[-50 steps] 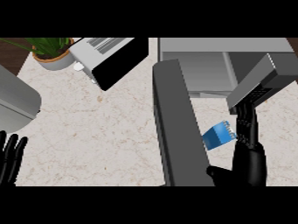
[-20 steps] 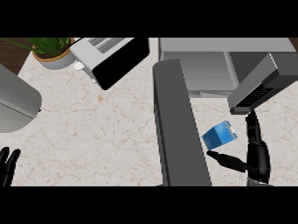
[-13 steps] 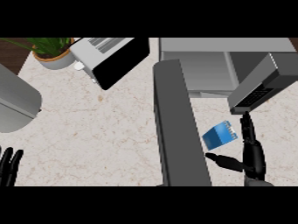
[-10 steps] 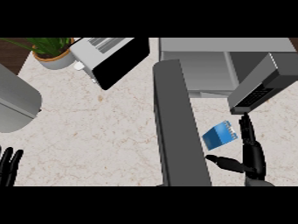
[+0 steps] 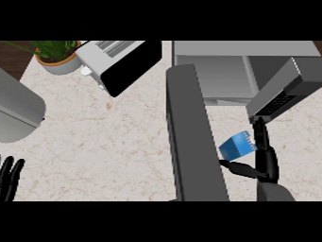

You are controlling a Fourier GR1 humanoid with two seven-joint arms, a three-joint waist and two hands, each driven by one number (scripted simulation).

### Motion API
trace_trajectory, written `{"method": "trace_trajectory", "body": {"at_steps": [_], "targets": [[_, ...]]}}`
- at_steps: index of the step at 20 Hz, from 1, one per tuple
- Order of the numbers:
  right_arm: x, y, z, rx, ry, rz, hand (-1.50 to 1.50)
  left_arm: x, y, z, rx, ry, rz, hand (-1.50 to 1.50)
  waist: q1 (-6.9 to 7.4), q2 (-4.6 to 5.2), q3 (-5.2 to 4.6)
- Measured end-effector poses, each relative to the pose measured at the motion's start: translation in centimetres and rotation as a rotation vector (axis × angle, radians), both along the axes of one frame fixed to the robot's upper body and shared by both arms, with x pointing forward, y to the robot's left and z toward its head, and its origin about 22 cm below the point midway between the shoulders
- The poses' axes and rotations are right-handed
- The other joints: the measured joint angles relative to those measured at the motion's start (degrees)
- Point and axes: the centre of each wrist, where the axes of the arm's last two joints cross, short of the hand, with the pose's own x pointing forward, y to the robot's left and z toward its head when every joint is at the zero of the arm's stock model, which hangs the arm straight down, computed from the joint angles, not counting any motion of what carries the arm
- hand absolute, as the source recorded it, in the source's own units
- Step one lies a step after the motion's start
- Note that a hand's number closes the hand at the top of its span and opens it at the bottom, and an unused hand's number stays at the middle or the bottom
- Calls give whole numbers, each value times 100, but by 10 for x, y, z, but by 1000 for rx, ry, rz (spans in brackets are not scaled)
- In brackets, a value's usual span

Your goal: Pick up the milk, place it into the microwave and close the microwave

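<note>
The right hand [image 5: 264, 159] is open around the blue milk [image 5: 236, 145], thumb and straight fingers apart, not yet holding it, just right of the open microwave door [image 5: 195, 142] and below the microwave [image 5: 247, 71]; the left hand [image 5: 1, 177] is resting spread at the lower left of the pale tabletop [image 5: 100, 142], fingers up.

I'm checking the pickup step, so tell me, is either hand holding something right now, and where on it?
The right hand is open around the blue milk carton at its lower right end, thumb below and fingers alongside, not yet holding it. The left hand rests open, holding nothing.
</note>
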Motion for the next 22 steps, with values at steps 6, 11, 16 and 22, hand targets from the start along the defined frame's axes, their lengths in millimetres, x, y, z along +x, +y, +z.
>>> {"method": "trace_trajectory", "body": {"at_steps": [6,11,16,22], "targets": [[1,-1,-6,95,-32,15,150,-7,-1,1,-5,-4,-2,-150,6,-2,1],[3,3,-6,181,-87,41,150,-11,5,-2,-4,-2,2,-150,-2,-3,0],[1,16,-5,250,-109,85,150,-7,7,-2,1,-3,10,-150,-28,-10,-2],[5,13,6,302,-111,222,150,-8,6,-3,3,-5,15,-150,-31,-14,-2]]}}
